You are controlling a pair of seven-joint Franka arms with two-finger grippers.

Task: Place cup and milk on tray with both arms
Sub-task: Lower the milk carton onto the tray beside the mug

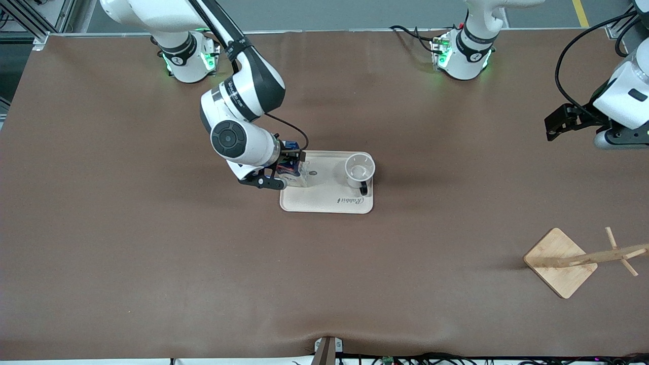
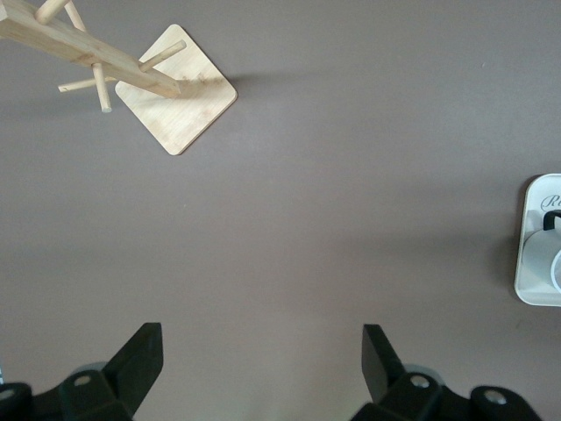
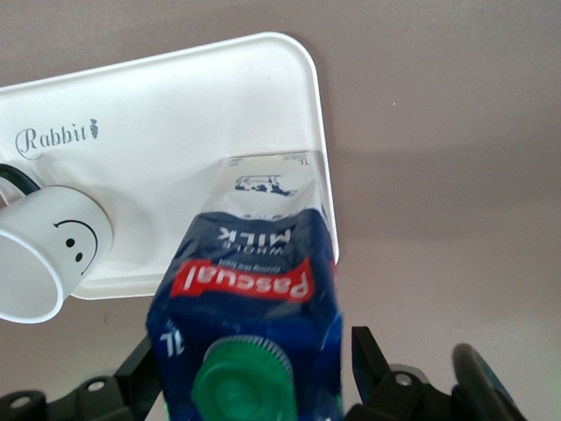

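**Milk carton standing on the tray**

The cream tray (image 1: 327,203), reading "Rabbit", is lying under the right gripper (image 3: 254,373), whose fingers are sitting apart beside the upright blue milk (image 3: 250,298), labelled "Pascual" and "WHOLE MILK". The smiley cup (image 1: 360,170) is standing on the tray's other end. The left gripper (image 2: 259,364) is waiting wide, empty, near a wooden rack (image 2: 131,74).

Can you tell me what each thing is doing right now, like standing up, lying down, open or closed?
cup: upright on the tray, empty.
milk: upright on the tray, green cap on.
tray: flat on the table.
right claw: around the milk.
left claw: open, holding nothing, waiting over bare table.
wooden rack: standing, nothing on it.
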